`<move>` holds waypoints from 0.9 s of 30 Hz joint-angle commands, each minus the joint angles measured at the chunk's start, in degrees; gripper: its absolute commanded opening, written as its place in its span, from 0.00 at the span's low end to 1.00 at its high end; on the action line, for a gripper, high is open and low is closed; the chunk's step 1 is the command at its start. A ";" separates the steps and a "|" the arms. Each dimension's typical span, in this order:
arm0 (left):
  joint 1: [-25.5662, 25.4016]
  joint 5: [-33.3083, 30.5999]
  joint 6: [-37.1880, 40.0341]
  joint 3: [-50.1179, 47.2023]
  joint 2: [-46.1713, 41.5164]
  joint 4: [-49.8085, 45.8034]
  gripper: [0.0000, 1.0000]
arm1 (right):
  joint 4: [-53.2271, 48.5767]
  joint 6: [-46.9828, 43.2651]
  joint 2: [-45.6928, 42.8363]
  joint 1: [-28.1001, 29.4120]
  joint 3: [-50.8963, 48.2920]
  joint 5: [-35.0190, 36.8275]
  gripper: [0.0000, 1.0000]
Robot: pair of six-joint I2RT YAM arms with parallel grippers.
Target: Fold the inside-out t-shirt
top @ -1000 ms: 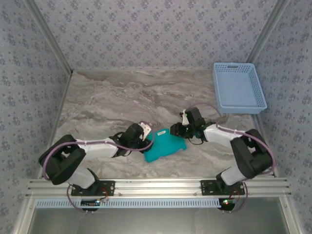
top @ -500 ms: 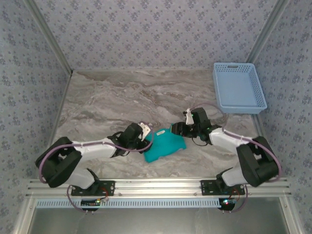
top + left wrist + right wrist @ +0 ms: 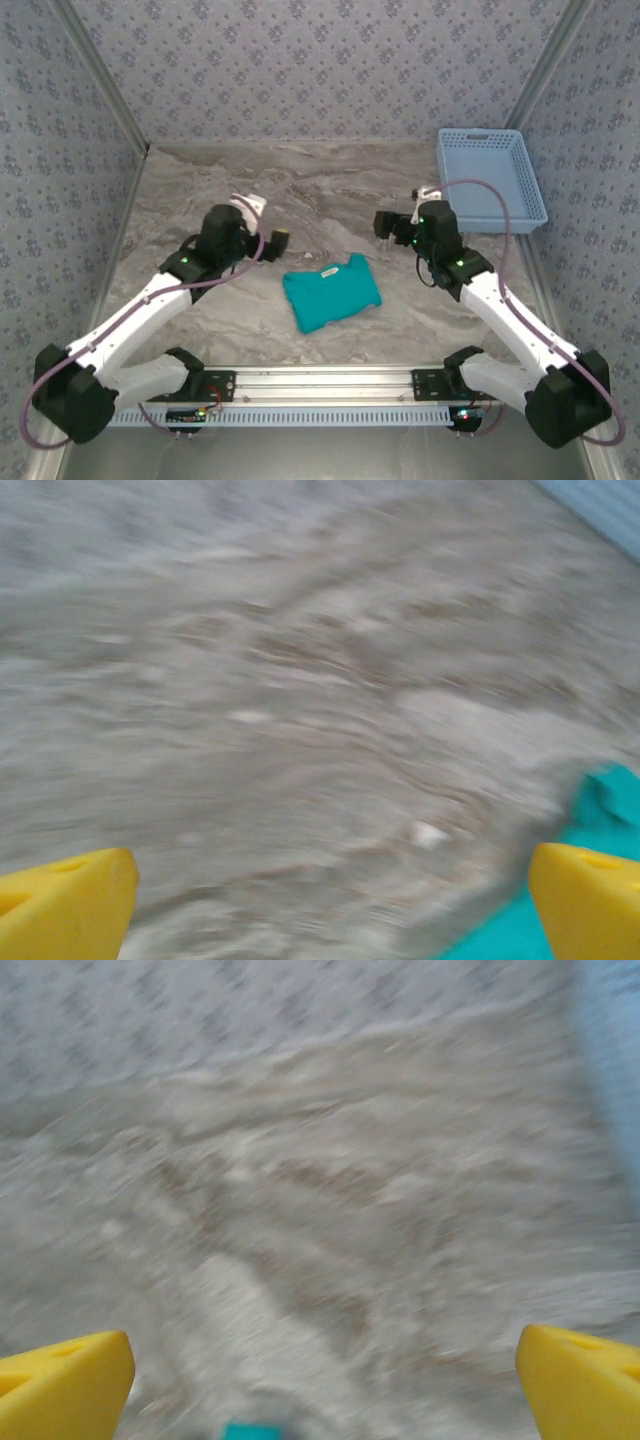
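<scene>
Jaws gape empty on left tool (image 3: 283, 238), right tool (image 3: 383, 222).

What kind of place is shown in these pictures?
Probably a robot test booth: two arms bolted to a metal rail, patterned panels enclosing a marble-look table, a teal t-shirt and a blue basket.

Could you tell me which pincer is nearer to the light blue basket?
Right. The right pincer hangs a little left of the basket; the left pincer is much farther left, past the t-shirt.
</scene>
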 commanded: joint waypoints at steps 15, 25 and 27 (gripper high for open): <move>23.51 1.75 11.57 -28.63 5.90 39.06 1.00 | 34.06 -23.08 15.46 -22.70 -17.56 -15.42 1.00; 30.96 9.88 6.50 -24.84 27.31 61.01 1.00 | 55.22 -24.29 26.44 -25.21 -23.68 -15.29 1.00; 32.02 11.59 5.61 -25.35 28.80 63.95 1.00 | 58.94 -24.79 28.73 -24.55 -23.51 -14.82 1.00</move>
